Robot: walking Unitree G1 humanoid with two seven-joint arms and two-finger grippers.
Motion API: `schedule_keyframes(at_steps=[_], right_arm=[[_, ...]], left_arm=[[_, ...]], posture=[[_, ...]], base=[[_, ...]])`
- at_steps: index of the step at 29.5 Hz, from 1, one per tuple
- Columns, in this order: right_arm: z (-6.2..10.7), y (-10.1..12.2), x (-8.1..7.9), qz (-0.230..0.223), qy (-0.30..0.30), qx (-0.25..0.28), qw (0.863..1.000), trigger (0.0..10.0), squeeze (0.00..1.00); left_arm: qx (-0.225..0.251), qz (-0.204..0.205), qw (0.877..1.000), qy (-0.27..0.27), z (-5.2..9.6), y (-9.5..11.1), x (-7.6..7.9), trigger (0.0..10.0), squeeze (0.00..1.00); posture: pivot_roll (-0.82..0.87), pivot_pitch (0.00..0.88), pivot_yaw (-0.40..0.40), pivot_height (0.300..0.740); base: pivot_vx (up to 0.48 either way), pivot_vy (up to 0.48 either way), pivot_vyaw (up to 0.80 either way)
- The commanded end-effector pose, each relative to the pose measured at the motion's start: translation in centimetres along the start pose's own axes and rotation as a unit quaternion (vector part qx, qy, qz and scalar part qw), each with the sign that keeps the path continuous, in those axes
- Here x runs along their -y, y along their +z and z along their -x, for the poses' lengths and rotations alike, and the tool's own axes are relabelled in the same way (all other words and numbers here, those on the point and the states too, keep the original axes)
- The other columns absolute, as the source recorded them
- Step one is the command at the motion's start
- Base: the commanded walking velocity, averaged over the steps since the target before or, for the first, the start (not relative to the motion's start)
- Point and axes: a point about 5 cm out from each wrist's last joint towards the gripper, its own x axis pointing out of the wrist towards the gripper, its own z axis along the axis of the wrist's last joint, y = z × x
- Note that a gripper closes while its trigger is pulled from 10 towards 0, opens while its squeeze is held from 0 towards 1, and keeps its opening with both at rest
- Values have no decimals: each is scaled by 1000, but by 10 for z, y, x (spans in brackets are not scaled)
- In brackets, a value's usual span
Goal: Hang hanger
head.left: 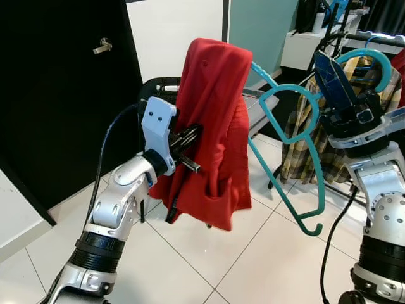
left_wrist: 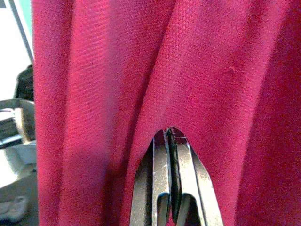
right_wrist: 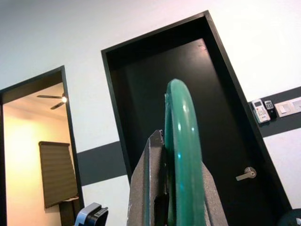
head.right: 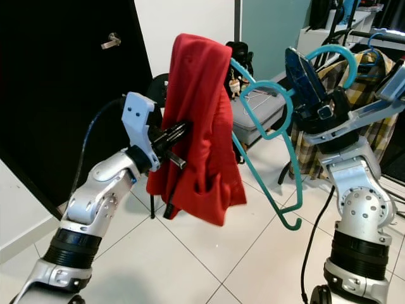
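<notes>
Hanger (head.left: 297,158), teal plastic, red garment (head.left: 212,133) draped on one shoulder, held mid-air between both arms.
Your right gripper (head.left: 335,85) is clamped on its hook, your left gripper (left_wrist: 171,141) is shut but empty, against the cloth; keep both closed and carry the hook level toward the clothes rack (head.left: 380,38).

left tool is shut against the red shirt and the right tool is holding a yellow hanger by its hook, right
Not quite: the hanger is teal, not yellow, as the left eye view shows. The rest holds: the left tool is shut against the red shirt, and the right tool grips the hanger by its hook.
</notes>
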Motion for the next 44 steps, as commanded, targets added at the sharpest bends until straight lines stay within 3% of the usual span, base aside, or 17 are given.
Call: schedule_keyframes(at_steps=[1, 2, 4, 6, 9, 10, 16, 18, 21, 22, 23, 28, 34, 36, 39, 40, 44], right_arm=[[-3, 7, -6, 7, 16, 14, 1000, 10000, 0], [-3, 9, -5, 11, 15, 15, 1000, 10000, 0], [-3, 9, -5, 11, 15, 15, 1000, 10000, 0], [-3, 11, -4, 13, 14, 15, 1000, 10000, 0], [-3, 12, -4, 14, 14, 15, 1000, 10000, 0], [-3, 13, -3, 15, 13, 15, 1000, 10000, 0], [-5, 13, -2, 16, 12, 14, 1000, 10000, 0], [-5, 12, -3, 15, 14, 13, 1000, 10000, 0], [-6, 12, -4, 15, 14, 11, 1000, 10000, 0], [-5, 12, -4, 16, 14, 11, 1000, 10000, 0], [-5, 12, -4, 16, 14, 11, 1000, 10000, 0], [-5, 13, -4, 16, 14, 12, 1000, 10000, 0], [-5, 11, -5, 12, 16, 11, 1000, 10000, 0], [-6, 9, -6, 9, 19, 10, 1000, 10000, 0], [-6, 9, -7, 8, 20, 10, 1000, 10000, 0], [-7, 9, -7, 7, 21, 9, 1000, 10000, 0], [-7, 9, -6, 7, 21, 10, 1000, 10000, 0]], left_arm=[[-2, 26, 1000, -3, 10, -4, -4, 4235, 0], [-1, 55, 998, -7, 35, -6, -14, 10000, 1000], [-1, 55, 998, -7, 35, -6, -14, 10000, 1000], [4, 66, 998, -18, 51, -4, -18, 10000, 1000], [8, 73, 997, -29, 57, -2, -17, 10000, 1000], [6, 83, 995, -60, 62, -1, -10, 10000, 1000], [-6, 95, 991, -94, 57, -7, 10, 10000, 1000], [-1, 118, 986, -115, 47, -10, 31, 10000, 1000], [-8, 122, 987, -109, 39, -15, 41, 10000, 1000], [-12, 126, 987, -96, 35, -18, 44, 10000, 949], [-15, 134, 987, -89, 33, -20, 46, 10000, 0], [-23, 147, 986, -81, 32, -23, 52, 10000, 0], [-43, 121, 991, -45, 31, -29, 47, 10000, 0], [-65, 82, 994, 3, 29, -35, 39, 10000, 0], [-66, 76, 995, 28, 27, -37, 35, 10000, 0], [-58, 72, 994, 66, 21, -37, 32, 10000, 0], [-51, 74, 992, 86, 15, -36, 31, 10000, 0]], posture=[[-92, 0, 54, 740], [-92, 0, 54, 740], [-92, 0, 54, 740], [-87, 0, 50, 740], [-86, 0, 49, 740], [-80, 0, 43, 740], [-77, 0, 41, 740], [-84, 0, 42, 740], [-85, 0, 43, 740], [-88, 0, 46, 740], [-90, 0, 48, 740], [-86, 0, 46, 740], [-84, 0, 44, 740], [-86, 0, 42, 740], [-86, 0, 42, 740], [-89, 0, 41, 740], [-94, 0, 43, 740]], base=[[0, 0, 0], [0, 0, 0], [0, 0, 0], [0, 0, 0], [0, 0, 0], [0, 0, 0], [0, 0, 0], [0, 0, 0], [0, 0, 0], [0, 0, 0], [0, 0, 0], [0, 0, 0], [0, 0, 0], [0, 0, 0], [0, 0, 0], [0, 0, 0], [0, 0, 0]])
